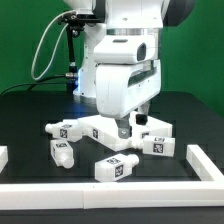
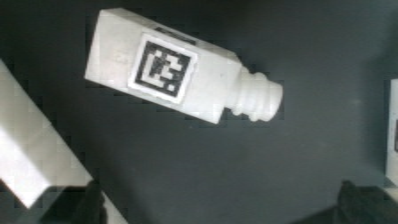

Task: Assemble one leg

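Now | end effector [image 1: 122,130]: released, empty, low over bare table near square panel [image 1: 95,128] | leg [image 1: 115,168]: loose on surface [image 1: 25,120], 6 o'clock from it in exterior view, apart | long axis roughly 8-to-2

Black table [image 1: 30,115], white front rail [image 1: 60,190], green backdrop [image 1: 20,40].
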{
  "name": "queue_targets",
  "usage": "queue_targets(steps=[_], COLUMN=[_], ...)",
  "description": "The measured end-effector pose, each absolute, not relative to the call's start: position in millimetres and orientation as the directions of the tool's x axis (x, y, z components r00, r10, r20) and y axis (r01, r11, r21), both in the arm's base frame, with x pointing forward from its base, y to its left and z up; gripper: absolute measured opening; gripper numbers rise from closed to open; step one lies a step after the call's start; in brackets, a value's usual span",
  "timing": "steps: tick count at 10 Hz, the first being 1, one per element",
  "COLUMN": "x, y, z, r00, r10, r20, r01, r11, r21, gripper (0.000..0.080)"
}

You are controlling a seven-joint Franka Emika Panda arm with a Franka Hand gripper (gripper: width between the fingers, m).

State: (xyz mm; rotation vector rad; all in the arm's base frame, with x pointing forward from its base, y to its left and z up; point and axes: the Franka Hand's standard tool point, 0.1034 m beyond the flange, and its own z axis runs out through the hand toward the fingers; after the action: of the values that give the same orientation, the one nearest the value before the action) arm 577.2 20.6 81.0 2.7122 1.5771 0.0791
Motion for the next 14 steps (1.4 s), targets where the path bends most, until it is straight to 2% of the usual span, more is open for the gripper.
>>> queue_targets(steps=[1,3,4,5,8,9,11,12,14], x=[581,583,582,581,581,580,577,576,577], y=[10,24,34,28,32,30,12,11,16], z=[80.4,85.3,84.9,83.0,82.4,79.6,56.3,49.9,51.5], r00=[0.538,0.837,0.925,0.948,0.988,0.997,0.959,0.937,0.898], r10=[0.841,0.541,0.370,0.307,0.130,0.019,-0.280,-0.349,-0.439], r20=[0.056,0.084,0.083,0.087,0.083,0.077,0.040,0.022,0.010], r01=[0.840,0.541,0.371,0.309,0.135,0.024,-0.275,-0.345,-0.435], r11=[-0.540,-0.840,-0.929,-0.951,-0.990,-0.997,-0.956,-0.932,-0.892], r21=[0.051,0.024,0.007,-0.019,-0.050,-0.072,-0.101,-0.112,-0.124], gripper=[0.0649,0.0649,0.0649,0.0649,0.0649,0.0649,0.0649,0.0649,0.0649])
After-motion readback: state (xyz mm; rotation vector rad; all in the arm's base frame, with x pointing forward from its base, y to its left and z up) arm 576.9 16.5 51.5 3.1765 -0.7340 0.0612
